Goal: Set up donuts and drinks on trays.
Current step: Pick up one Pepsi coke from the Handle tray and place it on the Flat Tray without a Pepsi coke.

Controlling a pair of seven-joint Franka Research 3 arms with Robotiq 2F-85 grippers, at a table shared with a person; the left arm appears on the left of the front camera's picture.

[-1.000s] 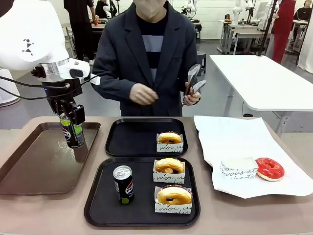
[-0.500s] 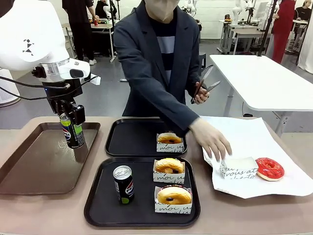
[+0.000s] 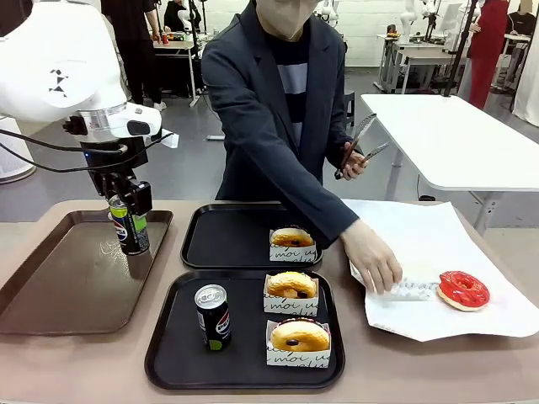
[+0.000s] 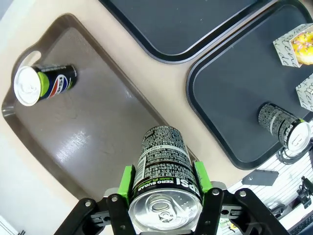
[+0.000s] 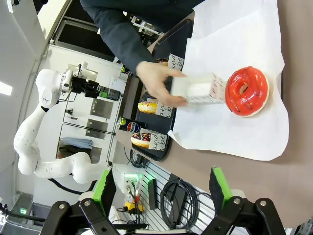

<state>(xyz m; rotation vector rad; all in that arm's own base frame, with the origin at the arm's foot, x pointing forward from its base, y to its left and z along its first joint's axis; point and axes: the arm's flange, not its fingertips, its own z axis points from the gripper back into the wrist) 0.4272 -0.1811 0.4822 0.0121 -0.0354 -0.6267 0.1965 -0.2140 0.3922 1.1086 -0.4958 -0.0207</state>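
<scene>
Front view: left fingers (image 3: 140, 199) grip a black can (image 3: 129, 232) over the far right corner of the brown tray (image 3: 50, 286).
The near black tray (image 3: 168, 345) carries a second can (image 3: 212, 316) and two donuts (image 3: 291, 284) in paper holders; the far black tray (image 3: 227, 240) has one donut (image 3: 291, 237) at its right edge. At the right side of the counter (image 3: 84, 366) a person's hand (image 3: 376, 264) touches a white holder (image 3: 414, 290) beside a red donut (image 3: 464, 289). The right fingers (image 5: 104, 188) stand apart, holding nothing.

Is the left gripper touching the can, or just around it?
Touching. In the left wrist view the left gripper has its green pads pressed flat against both sides of the can.
</scene>
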